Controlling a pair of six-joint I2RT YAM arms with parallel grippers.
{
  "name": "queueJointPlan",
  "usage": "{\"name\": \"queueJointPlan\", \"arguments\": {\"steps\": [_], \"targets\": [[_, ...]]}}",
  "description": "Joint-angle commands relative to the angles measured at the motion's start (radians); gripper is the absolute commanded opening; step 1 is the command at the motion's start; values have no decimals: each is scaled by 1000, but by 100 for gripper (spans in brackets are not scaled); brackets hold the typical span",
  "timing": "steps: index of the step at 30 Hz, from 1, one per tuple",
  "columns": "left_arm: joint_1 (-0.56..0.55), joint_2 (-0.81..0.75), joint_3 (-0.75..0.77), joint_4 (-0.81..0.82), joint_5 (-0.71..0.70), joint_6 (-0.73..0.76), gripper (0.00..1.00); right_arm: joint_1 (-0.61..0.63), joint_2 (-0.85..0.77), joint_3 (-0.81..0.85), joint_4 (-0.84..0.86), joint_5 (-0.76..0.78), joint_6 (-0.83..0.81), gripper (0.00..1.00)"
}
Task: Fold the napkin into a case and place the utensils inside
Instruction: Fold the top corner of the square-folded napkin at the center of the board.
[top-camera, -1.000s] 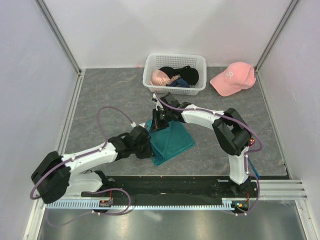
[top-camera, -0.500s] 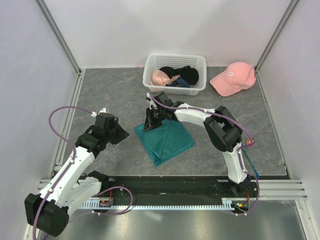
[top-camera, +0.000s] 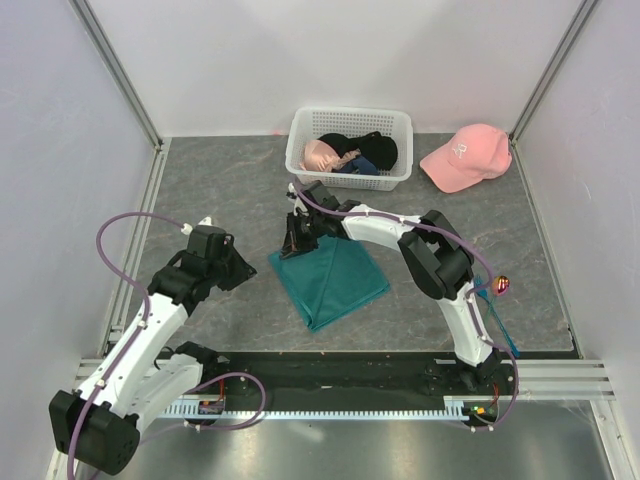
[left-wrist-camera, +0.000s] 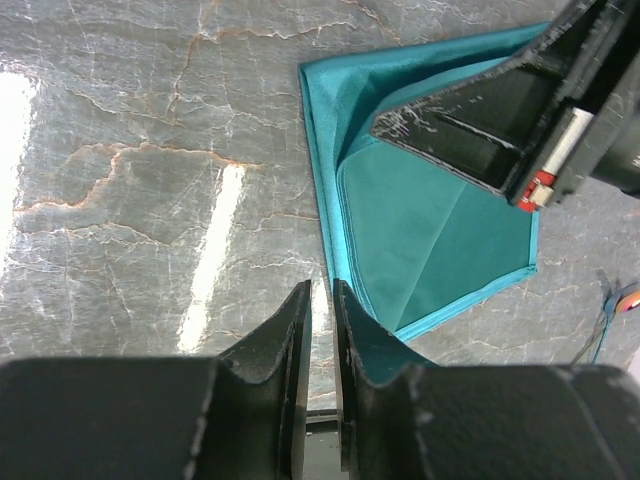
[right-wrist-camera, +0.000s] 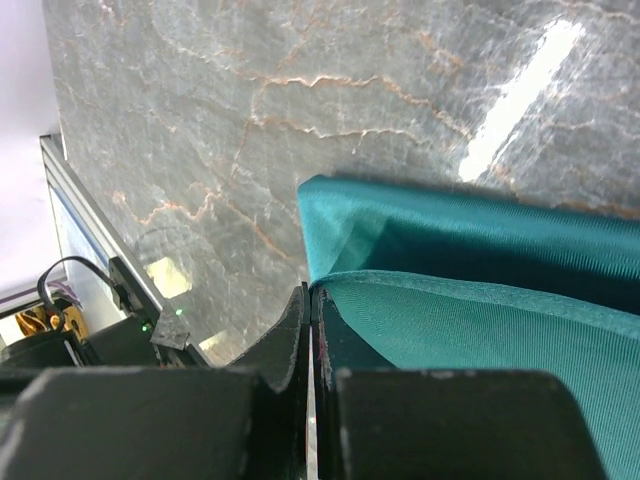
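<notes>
Your left arm has pulled away from the cloth. A second ago it lay against the left edge of the napkin (top-camera: 330, 282); now it sits off to the left, apart from the napkin, where it already was half a second ago. The left fingers (left-wrist-camera: 294, 330) stand with a narrow gap between them and hold nothing; only bare bench (top-camera: 220, 180) shows through the gap.

Your right arm has carried its grip a little further left than a second ago. The right fingers (right-wrist-camera: 293, 335) are pressed together on the hemmed edge of the napkin's upper layer, lifting it off the layer beneath at the far left corner. With the left arm gone, more of the teal cloth shows on that side. It lies folded in the middle of the bench, one point towards the arm bases.

The utensils (top-camera: 500, 284) lie on the bench beside the right arm, well apart from the napkin. The white basket (top-camera: 350, 113) of clothes and the pink cap (top-camera: 470, 160) have not moved.

As for writing, the cap carries a white mark on its front, too small to read.
</notes>
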Motion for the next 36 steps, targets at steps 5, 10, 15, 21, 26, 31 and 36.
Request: {"name": "queueJointPlan", "arguments": {"steps": [5,10,15,21,26,31,36], "targets": [[8,-29,2,-5,34,36,21,5,46,66,11,14,11,4],[6,-36,-7,-3,41,31,21,3,54,76,2,34,6,7],[8,-37,-12,-2,50,31,21,3,64,90,-1,34,8,10],[8,-40,-7,6,56,36,21,3,74,93,-3,34,9,15],[8,-32,-1,12,70,40,21,3,77,104,-7,32,9,19],[8,-25,-9,34,93,40,21,3,75,122,-24,35,-1,31],[8,70,-19,133,177,49,21,-11,11,103,-76,74,-50,47]]}}
